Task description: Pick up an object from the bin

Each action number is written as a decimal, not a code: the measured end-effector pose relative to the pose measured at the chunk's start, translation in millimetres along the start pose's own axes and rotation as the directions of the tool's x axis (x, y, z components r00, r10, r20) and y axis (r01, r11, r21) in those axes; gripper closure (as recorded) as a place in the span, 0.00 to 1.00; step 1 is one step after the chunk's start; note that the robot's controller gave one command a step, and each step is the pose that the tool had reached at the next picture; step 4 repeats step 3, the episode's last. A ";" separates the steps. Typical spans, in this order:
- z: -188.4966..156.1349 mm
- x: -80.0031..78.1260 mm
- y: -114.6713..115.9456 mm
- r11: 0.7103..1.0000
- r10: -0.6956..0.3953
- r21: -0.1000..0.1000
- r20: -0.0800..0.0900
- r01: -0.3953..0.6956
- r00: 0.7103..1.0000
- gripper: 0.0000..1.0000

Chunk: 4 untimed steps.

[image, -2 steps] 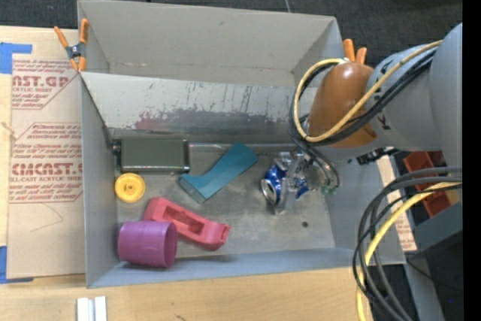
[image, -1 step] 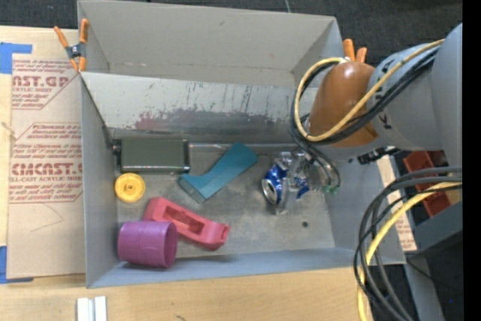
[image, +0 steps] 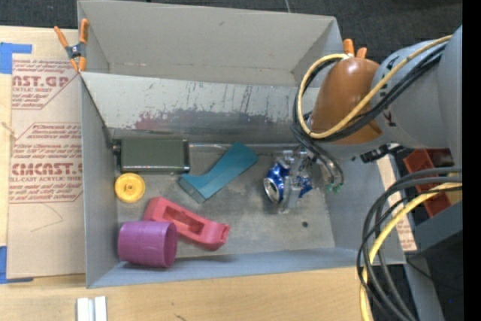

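Right now the pincer (image: 304, 175) is low in the bin (image: 225, 98), near its right edge, at a crumpled blue-and-silver can (image: 276, 184).
Whether the pincer is clenched or released cannot be told, since its metal blends with the can's shiny creases; it looks to be touching the can or just beside it. The can lies alone by the right edge, well apart from the teal wedge (image: 222, 171) in the middle and from the pink piece (image: 188, 223) and purple cylinder (image: 146, 243) at the front left corner. To do this step well, I judge, the pincer should centre on the can's body, close across its flattened sides rather than a dented rim, and lift straight up, clear of the right wall.
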<state>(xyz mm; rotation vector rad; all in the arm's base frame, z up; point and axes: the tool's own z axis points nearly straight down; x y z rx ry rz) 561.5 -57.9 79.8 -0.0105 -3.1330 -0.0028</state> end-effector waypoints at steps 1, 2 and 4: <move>-22.6 0.1 0.1 1.000 0.000 0.000 0.001 0.000 1.000 1.00; -39.9 -1.6 0.0 1.000 0.000 0.001 0.008 0.000 1.000 1.00; -48.7 -1.1 0.1 1.000 0.000 0.000 0.005 0.000 1.000 1.00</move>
